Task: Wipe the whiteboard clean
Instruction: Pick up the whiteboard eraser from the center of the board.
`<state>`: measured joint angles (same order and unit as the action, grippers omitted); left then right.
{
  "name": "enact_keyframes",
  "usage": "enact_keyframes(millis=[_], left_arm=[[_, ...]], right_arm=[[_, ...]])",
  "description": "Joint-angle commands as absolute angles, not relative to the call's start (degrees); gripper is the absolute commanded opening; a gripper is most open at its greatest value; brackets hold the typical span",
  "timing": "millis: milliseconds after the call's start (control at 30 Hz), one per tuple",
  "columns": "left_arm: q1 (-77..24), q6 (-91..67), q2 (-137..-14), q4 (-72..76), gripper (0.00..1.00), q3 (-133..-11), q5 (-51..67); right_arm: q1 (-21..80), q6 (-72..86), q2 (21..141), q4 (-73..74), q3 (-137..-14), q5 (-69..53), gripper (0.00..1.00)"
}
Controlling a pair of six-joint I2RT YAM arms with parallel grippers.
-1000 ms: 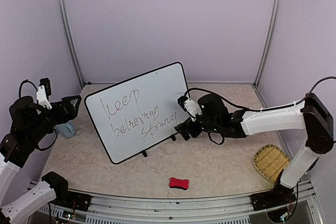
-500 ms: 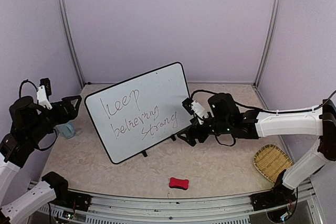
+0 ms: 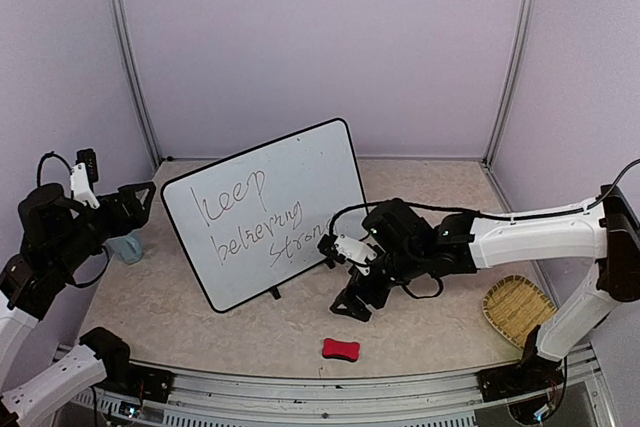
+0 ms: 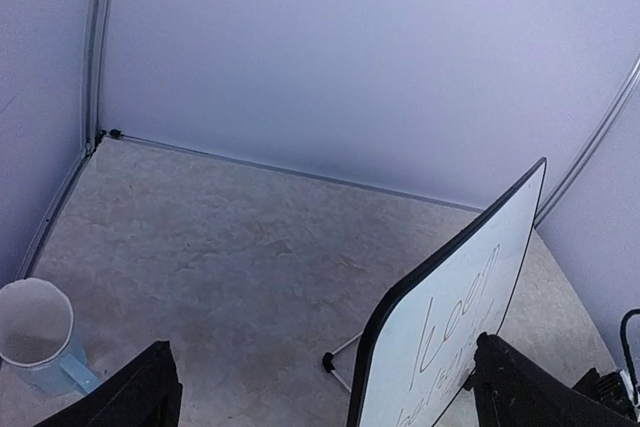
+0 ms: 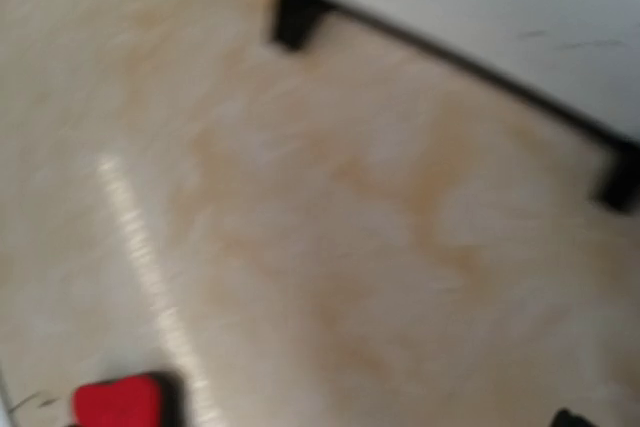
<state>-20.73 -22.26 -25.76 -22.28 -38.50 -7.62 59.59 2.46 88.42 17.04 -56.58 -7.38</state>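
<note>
Presently right gripper [image 3: 357, 301] spread, empty — whiteboard [image 3: 262, 212], handwriting intact, just left of it; red eraser [image 3: 340, 349] beneath on tabletop [image 3: 430, 319]. Left gripper [image 3: 140, 207] spread.

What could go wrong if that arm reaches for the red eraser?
The right gripper hangs open close to the whiteboard; a bump could tip it off its small black feet. The red eraser lies near the table's front edge, so a clumsy grab might push it off.

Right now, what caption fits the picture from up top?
Open right hand hovers between the written-on whiteboard and the red eraser.
</note>
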Motion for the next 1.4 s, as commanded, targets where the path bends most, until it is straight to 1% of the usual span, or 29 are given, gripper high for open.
enact_keyframes(millis=[0, 33, 100, 133, 300, 467, 900, 1200, 1367], left_arm=[[-21.3, -21.8, -25.3, -21.7, 0.99, -38.1, -8.5], [-21.3, -21.9, -25.2, -21.6, 0.99, -38.1, -8.6], [-21.4, -21.9, -25.2, -21.7, 0.99, -38.1, -8.7], [-21.4, -21.9, -25.2, -21.7, 0.99, -38.1, -8.8], [-21.5, -21.9, -25.2, -21.8, 0.99, -38.1, -8.9], [-21.6, -21.9, -25.1, -21.7, 0.99, -38.1, -8.9], [-21.6, -21.9, -25.5, -21.8, 0.99, -38.1, -8.7], [-21.6, -21.9, -25.9, -21.6, 0.99, -38.1, -8.5], [-21.6, -21.9, -26.2, -21.7, 0.99, -38.1, -8.4]], right_arm=[[63.2, -1.2, 89.3, 22.6, -59.3, -10.1, 1.00], [63.7, -1.4, 89.2, 22.6, -59.4, -10.1, 0.99], [64.4, -1.7, 89.8, 23.6, -60.1, -10.9, 0.93], [65.0, -2.1, 90.2, 24.3, -60.4, -11.0, 0.92], [68.8, -2.6, 92.4, 26.3, -61.3, -9.3, 0.86], [70.8, -2.3, 93.4, 26.2, -61.1, -4.6, 0.82], [73.1, -3.3, 98.1, 29.2, -61.5, 1.9, 0.79], [73.3, -4.0, 100.1, 29.5, -62.2, 1.3, 0.70], [73.8, -4.4, 101.0, 29.2, -62.9, -0.1, 0.70]])
